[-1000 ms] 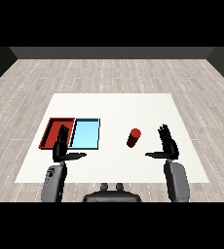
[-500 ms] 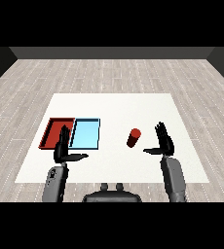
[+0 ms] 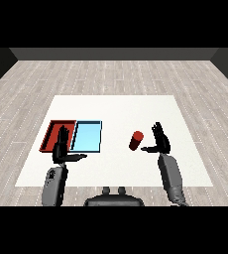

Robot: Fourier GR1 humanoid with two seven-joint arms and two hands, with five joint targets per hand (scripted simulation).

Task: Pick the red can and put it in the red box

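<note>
On the white table (image 3: 116,106), a flat matte square, a small red can (image 3: 135,141) stands upright, a smooth cylinder with a rounded top, right of the middle. Just beside it on the right, the right robot hand (image 3: 159,142) is held up with its black fingers straight and spread and its thumb reaching toward the can, apart from it. Its grey forearm (image 3: 171,177) comes in from below. Well to the left lie two shallow rectangular trays side by side, touching: the red tray (image 3: 53,131) on the outside and the light blue tray (image 3: 89,136) nearer the can. The left robot hand (image 3: 61,148) rises over the red tray's near edge, fingers straight, thumb out sideways, holding nothing. Pale wood-grain planks cover the floor (image 3: 116,74) around the table.
</note>
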